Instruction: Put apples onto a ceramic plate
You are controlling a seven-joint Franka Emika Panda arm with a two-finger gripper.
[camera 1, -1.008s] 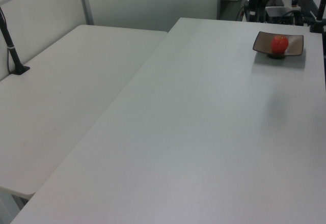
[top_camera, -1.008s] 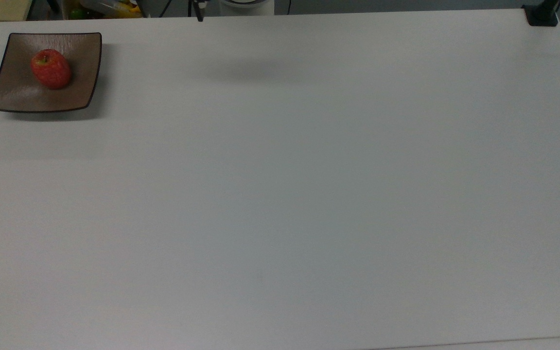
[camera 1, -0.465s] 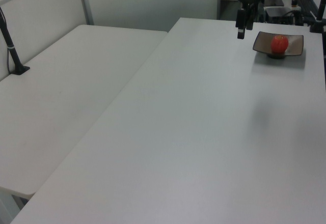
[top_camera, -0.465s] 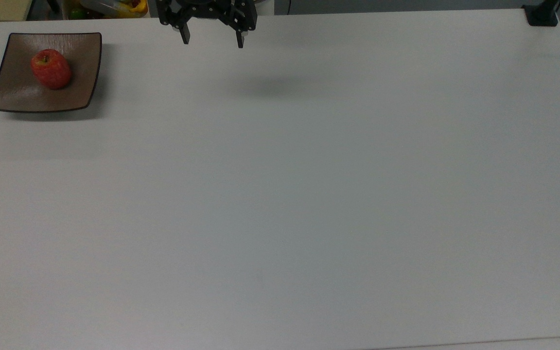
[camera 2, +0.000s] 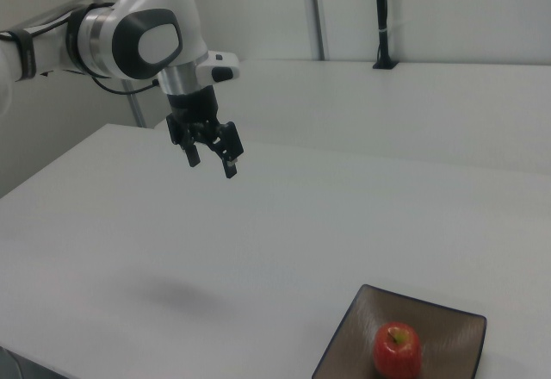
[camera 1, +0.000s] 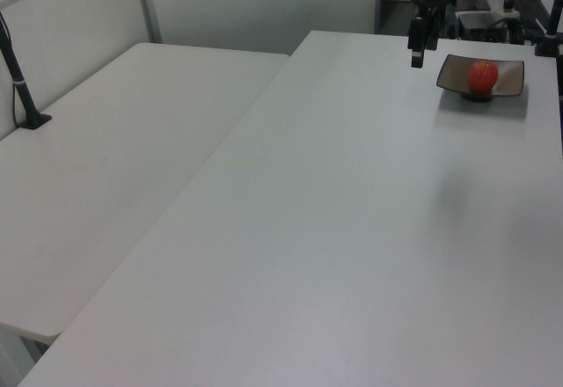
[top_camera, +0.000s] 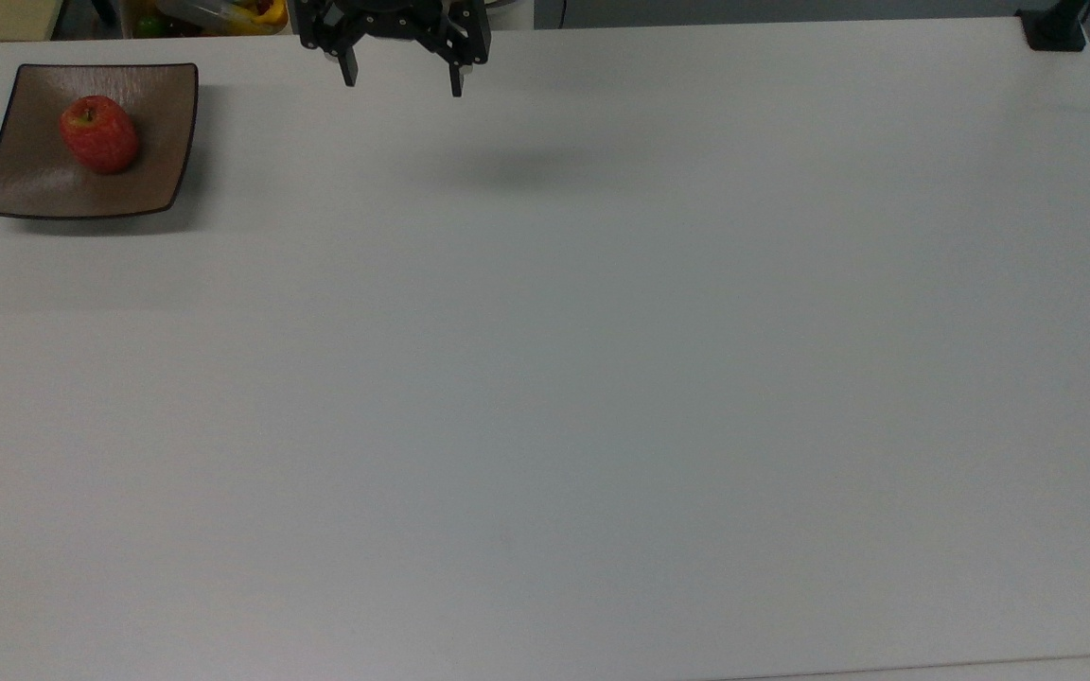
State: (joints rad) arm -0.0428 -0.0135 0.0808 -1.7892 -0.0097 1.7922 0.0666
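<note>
Apple [top_camera: 98, 133] sits on plate [top_camera: 34, 184]; gripper [top_camera: 401, 83] spread.

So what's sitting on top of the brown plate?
One red apple sits on the brown plate, stem dimple facing up, near the plate's middle in the top view. The plate surface under the apple is covered, so nothing there can be seen. The end effector hangs apart, holding nothing.

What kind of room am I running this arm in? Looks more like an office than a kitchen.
Probably a lab or office workspace, not a kitchen: plain white tables pushed together, partition panels behind them, and camera stands clamped at the edges. The open pincer hangs above the table.
</note>
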